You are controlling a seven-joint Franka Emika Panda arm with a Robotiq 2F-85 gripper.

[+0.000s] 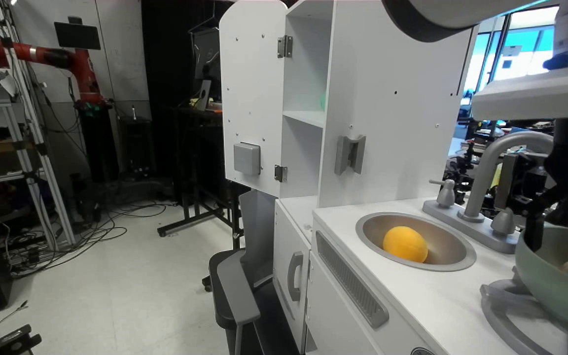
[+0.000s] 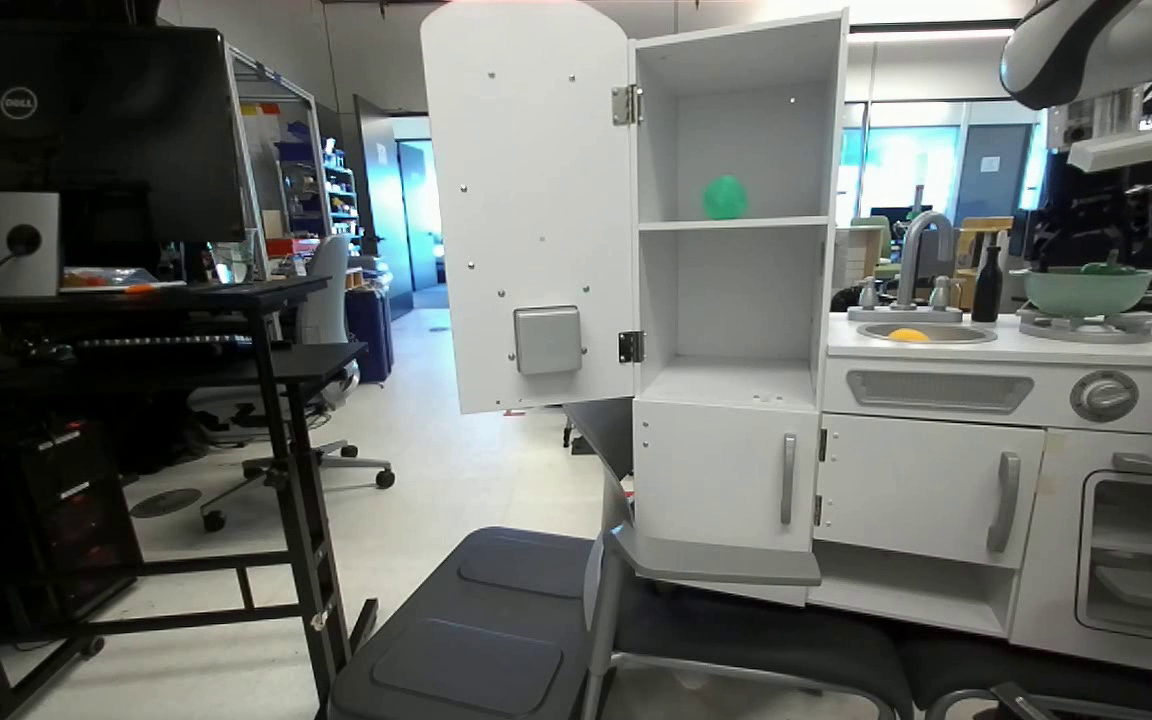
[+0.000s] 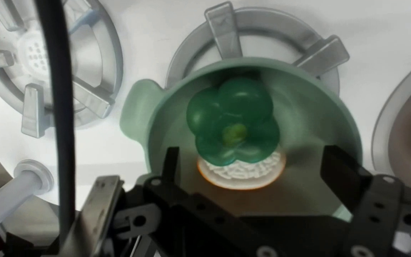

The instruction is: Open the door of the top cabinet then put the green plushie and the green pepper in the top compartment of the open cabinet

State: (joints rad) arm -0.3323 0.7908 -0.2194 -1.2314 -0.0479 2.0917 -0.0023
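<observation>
Green pepper (image 3: 234, 121) in bowl (image 3: 316, 114)

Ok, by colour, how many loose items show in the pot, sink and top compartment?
Green: 2 (green pepper in the pot, green plushie in the top compartment)
Yellow-orange: 1 (round item in the sink)
White: 1 (orange-edged piece in the pot)
Total: 4

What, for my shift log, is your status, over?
End effector open, not gripping. Green pepper inside green pot. Pot wall surrounds it; cabinet door open.
</observation>
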